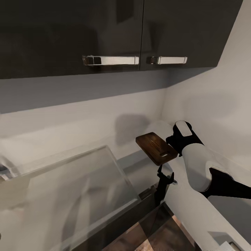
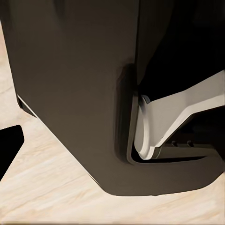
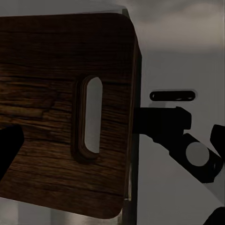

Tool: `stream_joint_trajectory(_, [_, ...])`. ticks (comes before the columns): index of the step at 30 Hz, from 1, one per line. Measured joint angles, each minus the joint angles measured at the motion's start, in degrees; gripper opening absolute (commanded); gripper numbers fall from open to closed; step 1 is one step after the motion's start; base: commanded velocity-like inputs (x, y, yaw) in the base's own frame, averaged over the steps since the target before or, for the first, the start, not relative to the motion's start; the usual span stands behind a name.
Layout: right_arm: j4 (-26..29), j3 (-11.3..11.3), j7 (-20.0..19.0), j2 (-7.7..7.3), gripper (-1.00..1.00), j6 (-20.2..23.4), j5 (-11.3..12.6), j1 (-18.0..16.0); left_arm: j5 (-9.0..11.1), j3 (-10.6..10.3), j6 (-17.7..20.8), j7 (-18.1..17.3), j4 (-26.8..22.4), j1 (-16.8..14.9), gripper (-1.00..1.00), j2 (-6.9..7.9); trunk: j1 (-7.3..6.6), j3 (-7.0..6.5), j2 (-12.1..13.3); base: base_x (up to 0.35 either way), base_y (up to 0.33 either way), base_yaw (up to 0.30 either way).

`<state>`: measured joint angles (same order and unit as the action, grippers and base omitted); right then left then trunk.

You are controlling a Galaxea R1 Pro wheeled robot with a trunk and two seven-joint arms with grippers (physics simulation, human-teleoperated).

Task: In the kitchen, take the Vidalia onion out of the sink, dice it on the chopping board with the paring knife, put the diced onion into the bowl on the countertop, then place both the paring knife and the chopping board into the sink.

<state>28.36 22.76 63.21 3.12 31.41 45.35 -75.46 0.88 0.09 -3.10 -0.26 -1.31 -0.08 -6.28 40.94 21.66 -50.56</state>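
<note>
The dark-brown chopping board (image 1: 156,148) hangs in the air, tilted, in front of the corner of the wall, above the far right end of the glossy countertop (image 1: 69,181). My right gripper (image 1: 173,145) is open at the board's slot-handle end. In the right wrist view the chopping board (image 3: 47,117) is very close and its slot (image 3: 91,115) shows plainly, with one dark finger (image 3: 8,152) at the edge. A dark bent fixture (image 1: 162,183) stands just below the board. In the left wrist view, one dark finger (image 2: 9,145) is over the floor.
Dark upper cabinets (image 1: 104,31) with chrome handles (image 1: 111,60) hang overhead. White walls close the corner behind and to the right of the board. Wooden floor (image 1: 164,237) lies below the counter's end. The left wrist view faces my own dark base (image 2: 75,93) over pale floor (image 2: 47,192).
</note>
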Motion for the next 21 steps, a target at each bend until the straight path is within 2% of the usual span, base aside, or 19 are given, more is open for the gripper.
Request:
stream_joint_trajectory(16, [-0.4, 0.0, 0.4, 0.22, 1.0, -0.1, -0.2, 0.0, 0.0, 0.0, 0.0, 0.0, 0.0, 0.0, 1.0, 0.0, -3.52, -1.38, 6.4, 0.0, 0.0, 0.0])
stream_joint_trajectory(21, [-0.6, 0.0, 0.9, 0.83, 1.0, -0.2, -0.2, 0.0, 0.0, 0.0, 0.0, 0.0, 0.0, 0.0, 1.0, -0.01, -3.52, -0.91, 6.4, 0.0, 0.0, 0.0])
